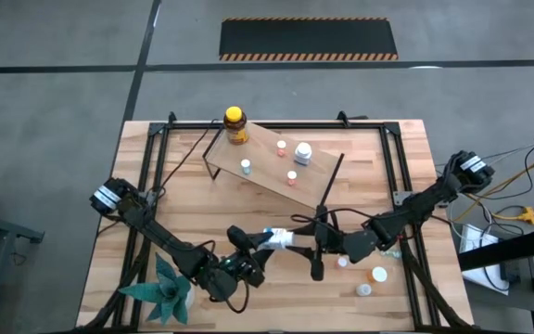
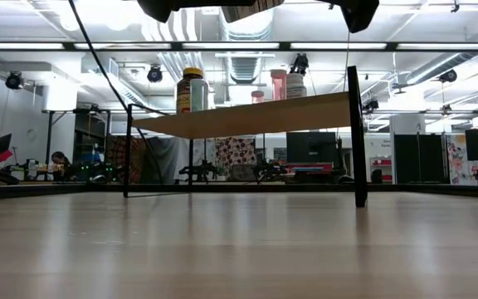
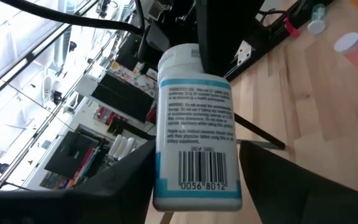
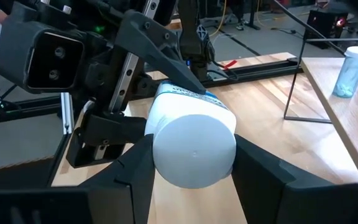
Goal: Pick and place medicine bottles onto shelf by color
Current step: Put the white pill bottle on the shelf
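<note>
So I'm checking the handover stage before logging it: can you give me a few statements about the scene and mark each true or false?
1. The amber bottle with the yellow cap stands on the shelf. True.
2. The white bottle lies flat on the tabletop. False: the left end effector holds it above the table, with its cap end at the right end effector.
3. Loose small bottles lie on the table beside the right arm. True.
4. The green paper plant sits on the shelf. False: it is on the table by the left arm, far from the shelf.
</note>
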Robot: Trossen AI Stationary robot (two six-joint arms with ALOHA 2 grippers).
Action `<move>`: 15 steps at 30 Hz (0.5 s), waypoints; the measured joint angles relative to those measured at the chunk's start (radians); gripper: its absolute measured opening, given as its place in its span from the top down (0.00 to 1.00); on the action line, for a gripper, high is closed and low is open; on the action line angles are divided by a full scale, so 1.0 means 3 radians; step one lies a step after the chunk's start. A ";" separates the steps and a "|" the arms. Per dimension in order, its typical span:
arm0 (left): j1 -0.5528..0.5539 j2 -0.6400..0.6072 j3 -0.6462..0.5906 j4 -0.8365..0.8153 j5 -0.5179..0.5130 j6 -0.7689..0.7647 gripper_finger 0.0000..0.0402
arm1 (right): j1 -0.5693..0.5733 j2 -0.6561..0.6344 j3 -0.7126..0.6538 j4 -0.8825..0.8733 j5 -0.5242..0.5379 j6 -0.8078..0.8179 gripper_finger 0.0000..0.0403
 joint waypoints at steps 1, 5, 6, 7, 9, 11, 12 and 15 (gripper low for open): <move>0.0000 -0.0001 -0.0003 0.0000 0.0002 0.0002 0.46 | 0.0000 -0.0012 0.0000 -0.0011 0.0001 -0.0001 0.58; -0.0006 -0.0017 -0.0043 -0.0006 0.0036 0.0008 0.44 | -0.0001 -0.0133 0.0000 -0.0218 -0.0016 -0.0001 0.58; -0.0007 -0.0022 -0.0049 -0.0005 0.0051 0.0008 0.44 | -0.0001 -0.0192 0.0000 -0.0304 -0.0044 0.0011 0.58; -0.0008 -0.0037 -0.0055 -0.0006 0.0074 0.0012 0.44 | -0.0001 -0.0260 0.0000 -0.0391 -0.0081 0.0025 0.58; -0.0019 -0.0072 -0.0071 -0.0010 0.0116 0.0017 0.44 | -0.0003 -0.0397 0.0023 -0.0600 -0.0160 0.0024 0.58; -0.0024 -0.0131 -0.0100 -0.0013 0.0220 0.0018 0.44 | -0.0001 -0.0534 0.0134 -0.0974 -0.0202 -0.0017 0.58; -0.0025 -0.0166 -0.0109 -0.0019 0.0260 0.0015 0.44 | -0.0002 -0.0599 0.0218 -0.1211 -0.0187 -0.0037 0.58; -0.0030 -0.0287 -0.0153 -0.0024 0.0362 0.0011 0.44 | -0.0042 -0.0736 0.0597 -0.1914 -0.0162 -0.0177 0.58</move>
